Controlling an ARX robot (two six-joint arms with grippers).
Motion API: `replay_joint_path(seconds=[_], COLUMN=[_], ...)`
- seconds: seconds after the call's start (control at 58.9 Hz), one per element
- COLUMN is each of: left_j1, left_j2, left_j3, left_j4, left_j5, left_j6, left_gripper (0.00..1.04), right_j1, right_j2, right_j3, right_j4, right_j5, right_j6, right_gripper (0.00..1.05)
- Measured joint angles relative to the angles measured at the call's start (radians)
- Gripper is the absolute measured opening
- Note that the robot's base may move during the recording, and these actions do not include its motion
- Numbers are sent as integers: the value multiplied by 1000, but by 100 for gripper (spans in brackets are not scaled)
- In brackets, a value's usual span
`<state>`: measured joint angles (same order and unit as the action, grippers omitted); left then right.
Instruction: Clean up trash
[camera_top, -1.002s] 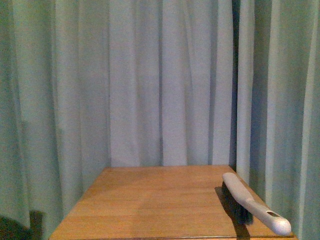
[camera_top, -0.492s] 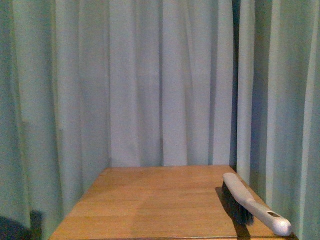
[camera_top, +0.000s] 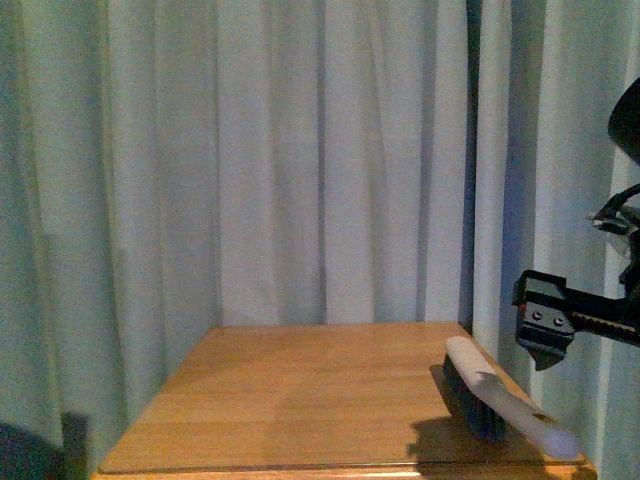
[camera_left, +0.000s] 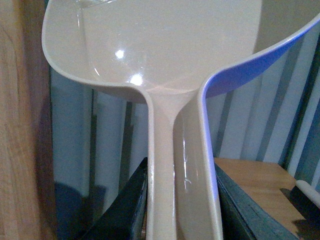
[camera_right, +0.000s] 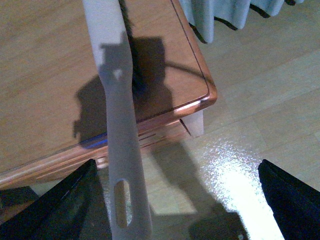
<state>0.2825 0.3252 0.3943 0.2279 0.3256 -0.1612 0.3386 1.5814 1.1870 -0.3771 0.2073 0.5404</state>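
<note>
right arm (camera_top: 600, 318) has entered view; its jaws gape empty above overhanging brush (camera_top: 490, 392) handle, for pickup. left jaws clamp dustpan (camera_left: 160, 50) handle.

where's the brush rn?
Front view: the white-handled, dark-bristled hand brush lies along the wooden table's right edge, handle overhanging the near corner, just below the open right gripper.

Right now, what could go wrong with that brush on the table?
1. The brush lies at the table edge with its handle sticking out past it. A clumsy nudge from the open right tool might knock it onto the floor.
2. The dustpan held in the left tool fills that wrist camera's view, so that arm might bump something unseen.
</note>
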Motion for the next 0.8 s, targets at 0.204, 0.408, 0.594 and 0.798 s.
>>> replay_joint_path(seconds=[0.204, 0.408, 0.594, 0.798], left_j1=[0, 0, 0, 0], left_j2=[0, 0, 0, 0], left_j3=[0, 0, 0, 0], left_j4=[0, 0, 0, 0], left_j5=[0, 0, 0, 0], left_j6=[0, 0, -1, -1], left_gripper=[29, 29, 29, 29], right_j1=[4, 10, 29, 50], right_j2=[101, 189, 256, 294], right_j3=[72, 138, 166, 179], right_j4=[10, 19, 35, 40], right_j5=[1, -14, -29, -35], right_j6=[8, 9, 13, 21], right_gripper=[97, 97, 97, 97])
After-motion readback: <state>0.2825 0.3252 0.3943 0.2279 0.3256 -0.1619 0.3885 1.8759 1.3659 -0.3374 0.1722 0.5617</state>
